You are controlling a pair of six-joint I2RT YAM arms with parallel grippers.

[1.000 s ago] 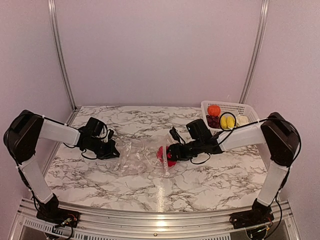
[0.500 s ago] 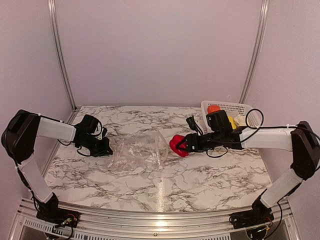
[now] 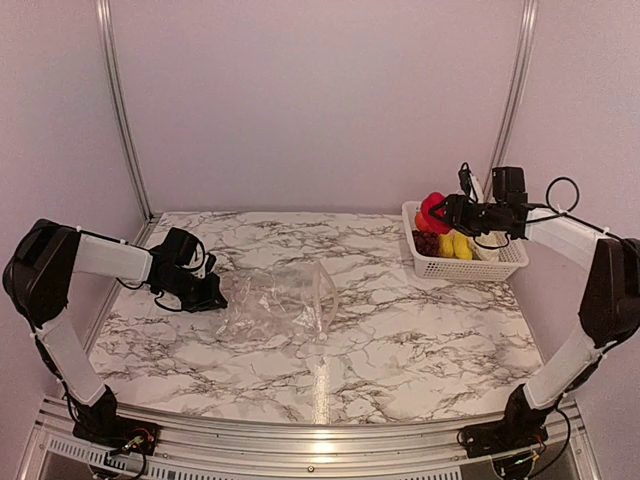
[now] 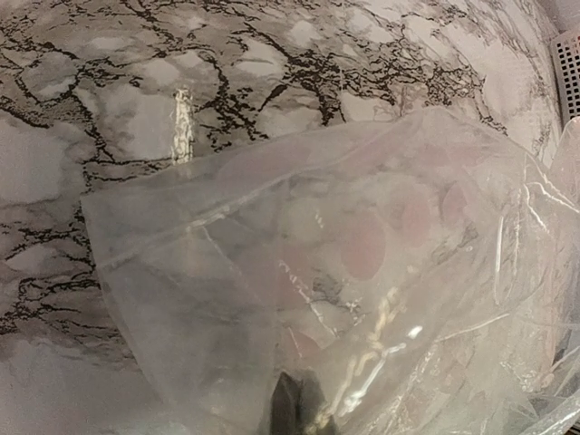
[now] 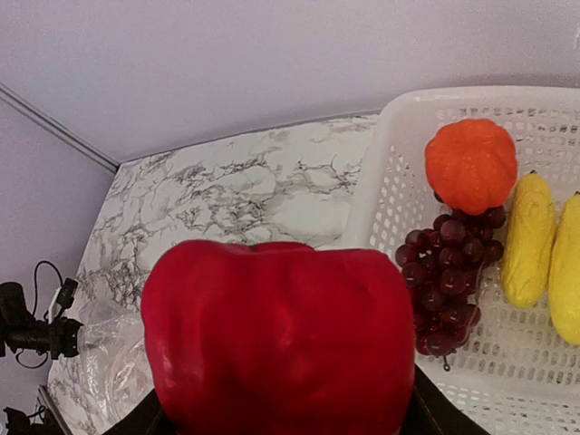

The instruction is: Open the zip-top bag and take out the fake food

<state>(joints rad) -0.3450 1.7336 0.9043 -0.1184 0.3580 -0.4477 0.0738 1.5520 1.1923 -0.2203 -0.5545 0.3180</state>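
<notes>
Toy pepper of glossy red plastic point(image 5: 281, 335) clamped in right end effector point(image 3: 437, 213), jaws part-spread around it, poised just above the rim of the white lattice plastic basket point(image 3: 470, 272). Below and beyond that end effector, inside the basket: orange ball point(image 5: 471, 163), purple grape cluster point(image 5: 449, 290), yellow pieces point(image 5: 527, 240). Left end effector point(image 3: 210, 297) pinched tight on the nearest edge of clear crinkly zip-top bag point(image 3: 280, 305), spread ahead of it across the marble desk point(image 3: 400, 350). Pepper probably light, hard, slick; best gripped across its widest part. Bag limp and slippery; best held by an edge.
</notes>
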